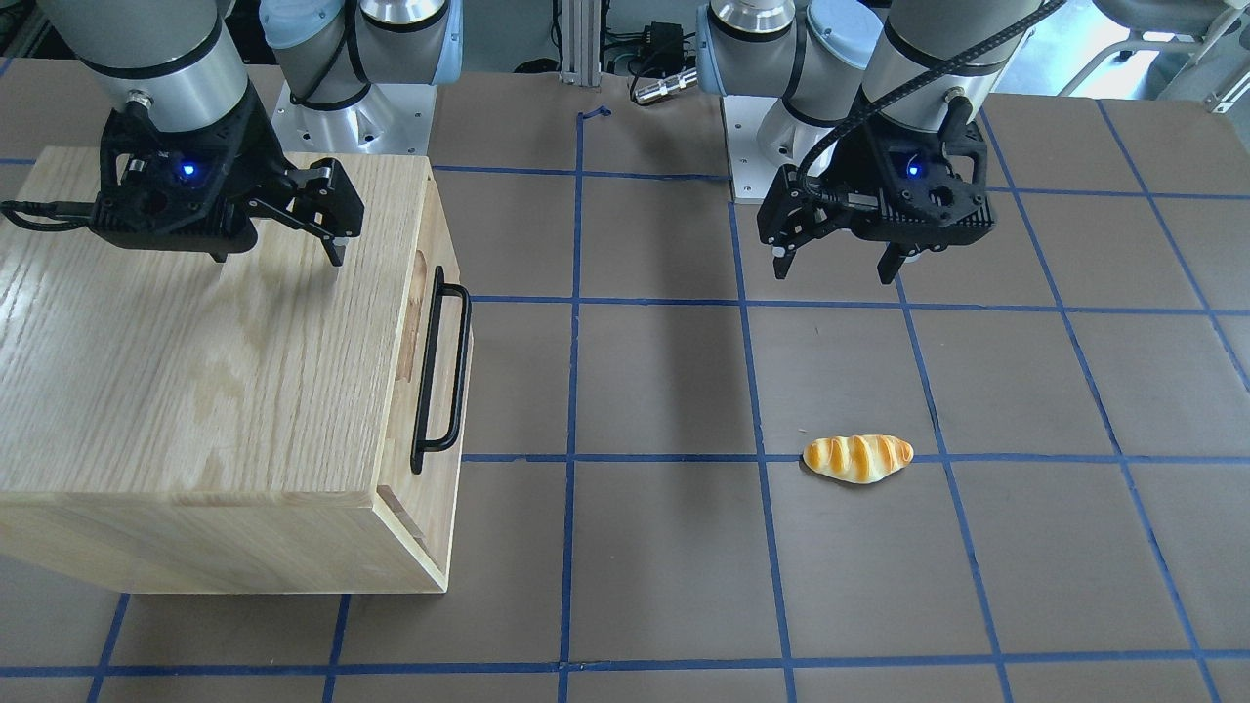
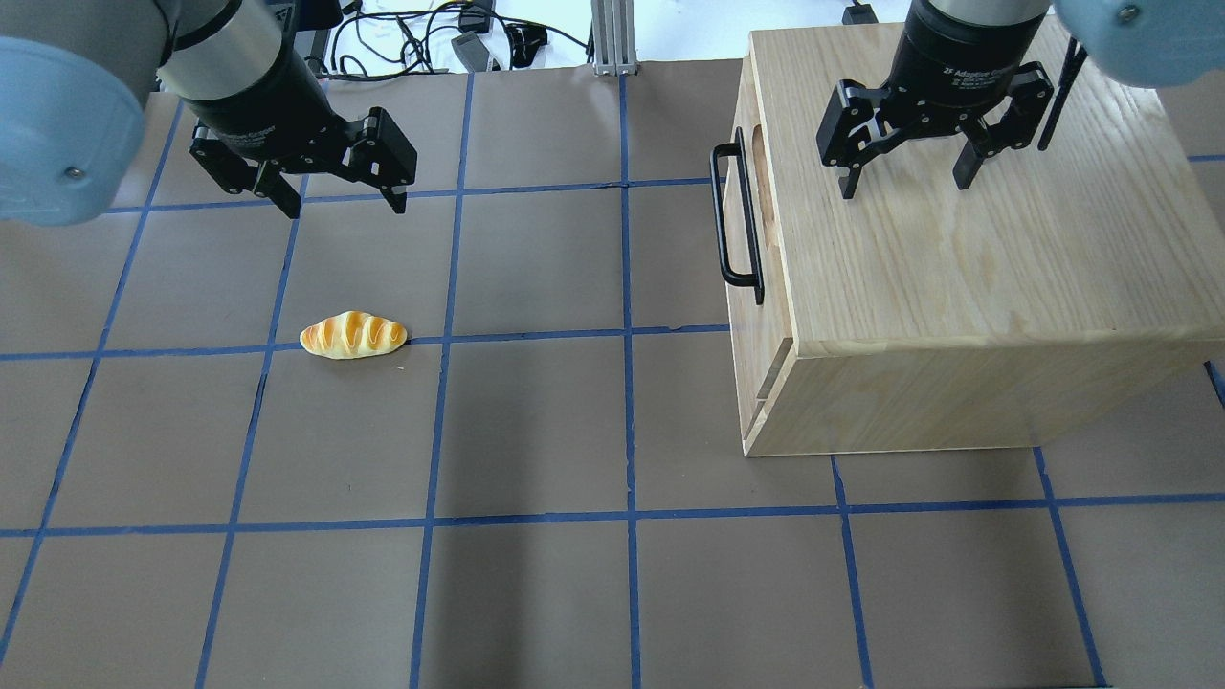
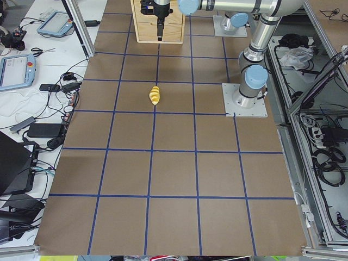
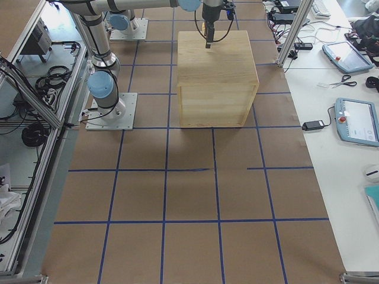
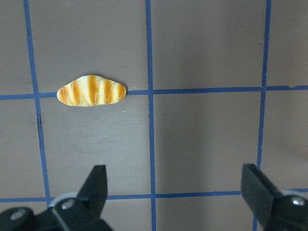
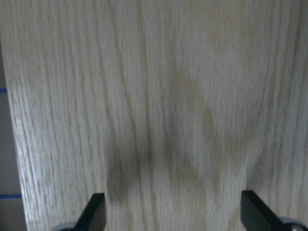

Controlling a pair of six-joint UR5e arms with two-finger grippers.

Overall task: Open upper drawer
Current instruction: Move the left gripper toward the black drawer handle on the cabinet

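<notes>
Though the right gripper point(image 2: 904, 187) hangs over the wooden cabinet point(image 2: 957, 268), we see its two fingers spread wide with only the oak-grain top between them. The right wrist view shows that grain filling the frame and a dark fingertip in each lower corner. We cannot tell whether the tips touch the wood.

The upper drawer point(image 2: 761, 239) sits in the cabinet's front face, which is turned toward the middle of the table point(image 2: 536, 431). As far as we can judge, its front lies level with the rest of that face. Its long black handle point(image 1: 439, 371) stands out from the panel, with an oblong slot just behind it along the drawer's top edge. Neither gripper touches the handle; the right one is back over the cabinet's top, apart from the front edge.

On the other half of the table the left gripper point(image 2: 345, 209) hangs above bare brown surface and blue tape lines, its fingers also spread and holding nothing. A bread roll point(image 2: 354, 335) lies near it on a tape line, well apart from the cabinet.
</notes>
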